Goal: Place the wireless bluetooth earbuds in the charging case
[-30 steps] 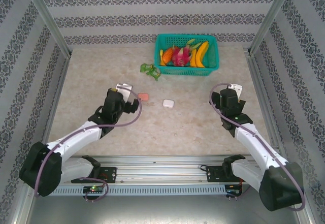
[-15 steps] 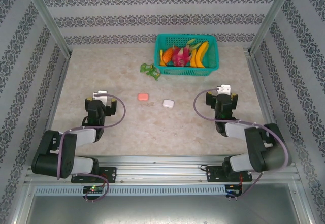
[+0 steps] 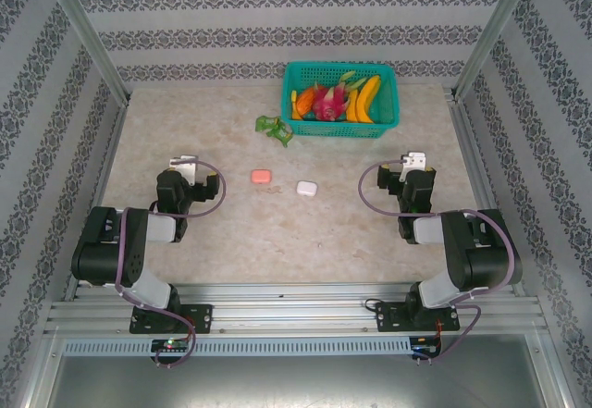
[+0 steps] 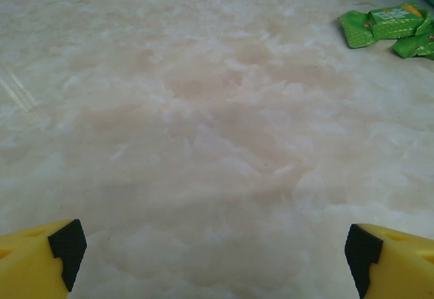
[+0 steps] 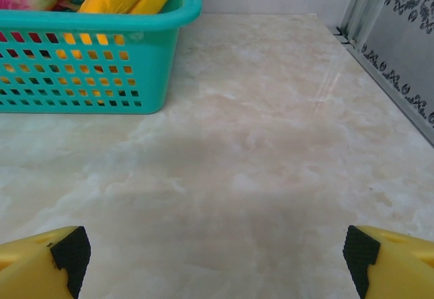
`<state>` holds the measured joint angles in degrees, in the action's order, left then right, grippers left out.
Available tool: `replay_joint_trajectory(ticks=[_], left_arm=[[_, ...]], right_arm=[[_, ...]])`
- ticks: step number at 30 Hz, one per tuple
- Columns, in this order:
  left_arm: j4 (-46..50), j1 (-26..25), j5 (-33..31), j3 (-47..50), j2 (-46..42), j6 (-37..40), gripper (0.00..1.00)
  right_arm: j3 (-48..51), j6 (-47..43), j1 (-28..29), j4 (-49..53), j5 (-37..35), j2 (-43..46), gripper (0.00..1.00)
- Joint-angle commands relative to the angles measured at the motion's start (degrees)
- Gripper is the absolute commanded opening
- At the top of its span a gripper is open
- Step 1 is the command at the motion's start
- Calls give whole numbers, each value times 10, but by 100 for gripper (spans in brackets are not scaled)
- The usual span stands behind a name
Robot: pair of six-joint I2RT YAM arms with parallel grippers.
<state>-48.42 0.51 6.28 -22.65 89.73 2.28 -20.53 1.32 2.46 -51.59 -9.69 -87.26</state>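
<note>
Tiny pink case (image 3: 262, 176) and white case (image 3: 306, 188), lids indistinct.

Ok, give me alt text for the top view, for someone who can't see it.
A pink case and a white case lie apart on the table, untouched. The left gripper and right gripper flank them, both open, arms folded low. A teal basket of fruit and green packets sit at the back.
</note>
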Motion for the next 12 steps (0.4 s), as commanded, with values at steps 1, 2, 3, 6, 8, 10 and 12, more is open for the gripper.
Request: replay_joint_trajectory(ticks=[1,2,3,6,8,10,12], left_arm=[[5,9,14,-10,-1,-18,100],[8,9,14,-9,-2,-18,100],[6,9,14,-9,-1,-19,100],[10,10,11,-11,-1,-21,100],[11,11,7,-12,-1,-22,100],[11,10,4,-12,-1,-22,100],[10,10,3,-11,-1,-22,100]], right_arm=[[-10,9,0,-9,14,6,98],[-13,11,-3,-5,19,4,98],[-17,12,-5,6,23,6,98],[-20,9,-11,10,52,4,98],[-20,9,-11,10,52,4,98],[-17,7,-11,5,53,6,98],[-16,4,-10,6,60,8,98]])
